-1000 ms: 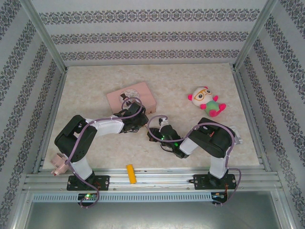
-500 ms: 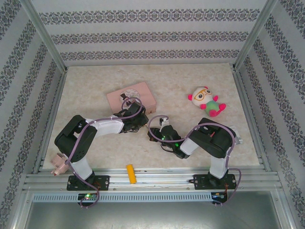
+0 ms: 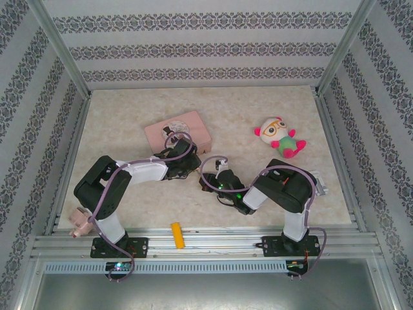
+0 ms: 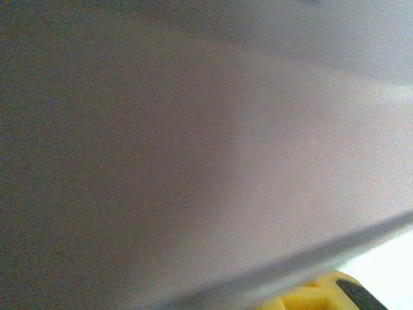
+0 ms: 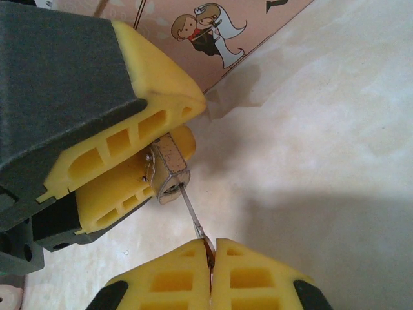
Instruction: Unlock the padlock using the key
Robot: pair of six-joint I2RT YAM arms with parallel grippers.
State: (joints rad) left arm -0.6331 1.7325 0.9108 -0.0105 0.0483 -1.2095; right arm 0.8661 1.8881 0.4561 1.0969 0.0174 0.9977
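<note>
I'm watching the small squarish brass-toned metal padlock through the right wrist camera. It is sitting clamped between the yellow ribbed fingers of the left gripper, low over the pale marbled tabletop. I cannot tell whether it is touching the surface. The thin dark grey metal key is running as a sliver from the padlock's lower face down to the right gripper. That gripper's two yellow pads are pinching tight on the key's head. The tip is meeting the padlock body, but I can't tell how deep it is sitting.

Just behind the left gripper, the pink rectangular tin with a cartoon bride and groom printed on it is lying flat.

From above, both arms are folding inward and their grippers are meeting near the tin's near corner, about mid-table. A white, pink and green plush toy is lying well off to the right. A yellow oblong block is resting at the near edge, between the two arm bases.
</note>
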